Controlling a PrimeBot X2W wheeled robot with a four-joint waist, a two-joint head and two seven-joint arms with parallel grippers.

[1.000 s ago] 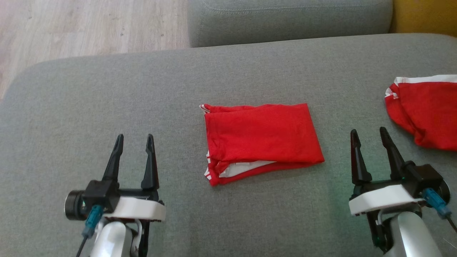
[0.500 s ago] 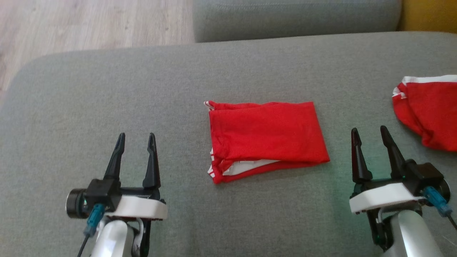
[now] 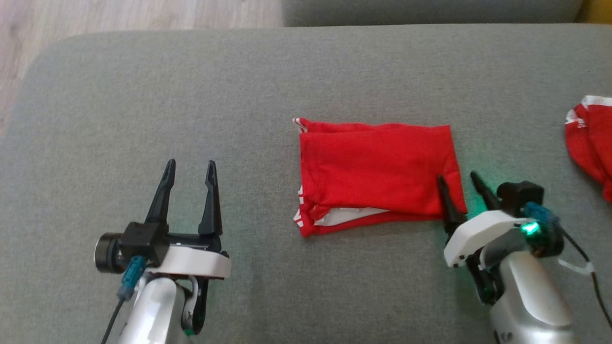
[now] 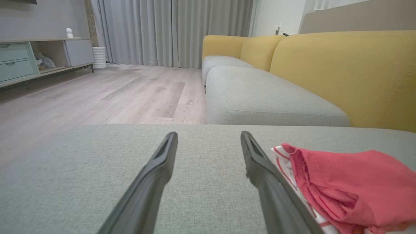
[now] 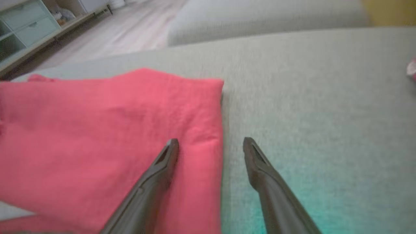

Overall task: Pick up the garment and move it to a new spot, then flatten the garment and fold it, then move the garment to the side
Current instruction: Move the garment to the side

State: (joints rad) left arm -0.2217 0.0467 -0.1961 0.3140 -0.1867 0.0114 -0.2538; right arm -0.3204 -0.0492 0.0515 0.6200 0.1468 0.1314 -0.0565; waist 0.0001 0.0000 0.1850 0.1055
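L claw [image 3: 190,163] near left: fingers apart, empty, over bare grey cushion [image 3: 239,95]. R claw [image 3: 456,176] near right: also spread wide, gripping nothing. It straddles the right edge of the garment [image 3: 377,167], one finger over cloth, other over cushion; contact can't be told. Garment is red, folded, lying flat mid-cushion w/ white trim at its left end. Farther right, 2nd red cloth [image 3: 590,143]. Wood floor [image 3: 119,14] far left.

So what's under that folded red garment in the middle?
The garment has white-trimmed lower layers peeking out at its near edge; grey cushion shows around. Whatever lies beneath the middle is covered.
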